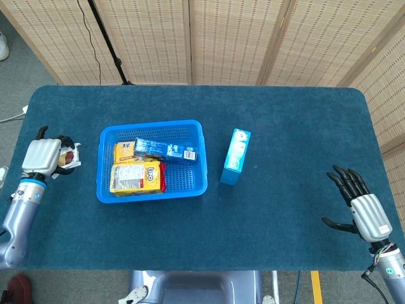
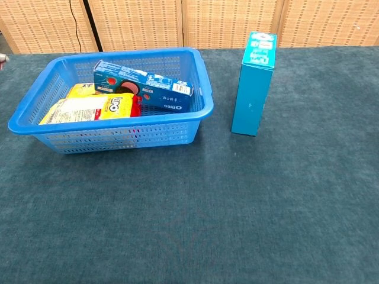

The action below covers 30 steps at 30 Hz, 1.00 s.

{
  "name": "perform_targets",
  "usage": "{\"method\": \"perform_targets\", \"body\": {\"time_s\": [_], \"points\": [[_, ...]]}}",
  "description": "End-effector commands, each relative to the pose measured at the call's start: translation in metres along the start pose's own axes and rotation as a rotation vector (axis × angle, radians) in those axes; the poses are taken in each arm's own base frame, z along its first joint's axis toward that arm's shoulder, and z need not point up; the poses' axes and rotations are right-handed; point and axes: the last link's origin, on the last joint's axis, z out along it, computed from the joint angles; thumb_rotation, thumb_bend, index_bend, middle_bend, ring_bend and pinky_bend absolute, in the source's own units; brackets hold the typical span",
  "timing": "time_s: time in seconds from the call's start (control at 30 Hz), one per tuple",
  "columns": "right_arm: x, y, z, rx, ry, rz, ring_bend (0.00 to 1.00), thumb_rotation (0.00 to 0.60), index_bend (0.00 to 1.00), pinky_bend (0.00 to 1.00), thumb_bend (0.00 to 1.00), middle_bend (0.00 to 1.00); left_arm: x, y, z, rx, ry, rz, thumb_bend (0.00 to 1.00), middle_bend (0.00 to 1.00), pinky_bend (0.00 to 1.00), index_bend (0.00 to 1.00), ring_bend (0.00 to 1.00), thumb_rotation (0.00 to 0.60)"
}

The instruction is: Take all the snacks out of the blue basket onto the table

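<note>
The left hand [image 1: 43, 156] is observed over the table [image 1: 285, 126], well to the left of the blue basket [image 1: 196, 155] and clear of its rim. Its fingers are curled around a small white snack packet [image 1: 68, 158], which is held at the side nearest the basket. The packet is held clear of the cloth. The hand is judged to be placed there so that the packet can be set down on bare table with room left for further items.

The right hand [image 1: 364, 208] is noted far to the right of the basket, near the table's front right corner. Its fingers are spread and nothing is held; it is judged to be parked out of the working area.

Inside the basket three items are recorded: a blue biscuit box [image 1: 166, 149] lying toward the back wall, a yellow packet [image 1: 135, 178] lying flat at the front left, and an orange packet [image 1: 124, 152] partly covered behind it. These are judged to be outstanding.

A tall light-blue box [image 1: 235, 156] stands upright on the table just right of the basket, apart from it.
</note>
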Motion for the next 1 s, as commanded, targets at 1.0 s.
{"method": "perform_targets", "body": {"time_s": [1.0], "points": [[0.0, 0.008, 0.003, -0.032, -0.006, -0.001, 0.0, 0.6, 0.0, 0.0, 0.0, 0.0, 0.009, 0.155, 0.03, -0.356, -0.025, 0.114, 0.0, 0.0, 0.01, 0.0, 0.0, 0.6]]}}
